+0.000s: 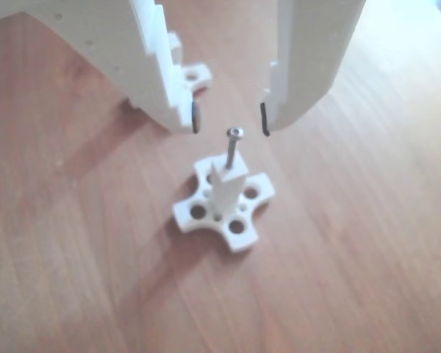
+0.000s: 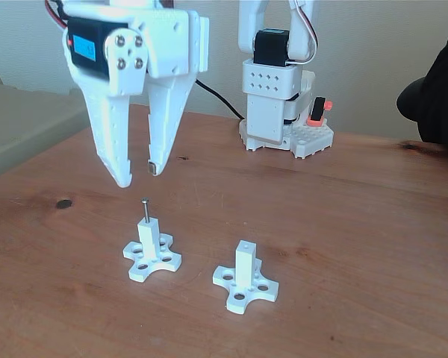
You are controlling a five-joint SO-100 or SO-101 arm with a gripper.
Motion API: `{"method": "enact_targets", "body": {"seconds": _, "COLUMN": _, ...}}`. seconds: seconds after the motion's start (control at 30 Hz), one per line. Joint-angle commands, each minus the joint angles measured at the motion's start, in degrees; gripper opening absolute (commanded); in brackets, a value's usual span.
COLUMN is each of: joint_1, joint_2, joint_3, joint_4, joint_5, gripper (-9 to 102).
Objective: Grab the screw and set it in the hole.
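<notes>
The silver screw (image 2: 145, 209) stands upright in the hole at the tip of the left white post (image 2: 149, 237), its cap head sticking up; the other view shows the screw (image 1: 233, 147) rising from that post (image 1: 226, 190) on its cross-shaped base. My white gripper (image 2: 138, 177) hangs open just above the screw and touches nothing. In the other view the gripper (image 1: 230, 118) has its two fingertips spread on either side of the screw head. A second white post (image 2: 246, 262), its tip hole bare, stands to the right.
The arm's white base (image 2: 280, 112) is mounted at the back of the wooden table (image 2: 358, 224). A dark knot (image 2: 63, 203) marks the wood at left. A person's dark sleeve (image 2: 437, 89) shows at the right edge.
</notes>
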Motion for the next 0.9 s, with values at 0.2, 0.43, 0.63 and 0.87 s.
{"method": "enact_targets", "body": {"seconds": 0.2, "joint_1": -1.67, "joint_2": -0.35, "joint_3": -5.45, "joint_4": 0.0, "joint_5": 0.88, "gripper": 11}}
{"method": "enact_targets", "body": {"seconds": 0.43, "joint_1": -0.7, "joint_2": -3.08, "joint_3": -6.94, "joint_4": -1.49, "joint_5": 0.7, "gripper": 10}}
{"method": "enact_targets", "body": {"seconds": 0.63, "joint_1": -0.44, "joint_2": -3.96, "joint_3": -7.82, "joint_4": -1.76, "joint_5": 0.7, "gripper": 10}}
{"method": "enact_targets", "body": {"seconds": 0.87, "joint_1": -0.26, "joint_2": -4.57, "joint_3": -8.17, "joint_4": -1.67, "joint_5": 0.53, "gripper": 10}}
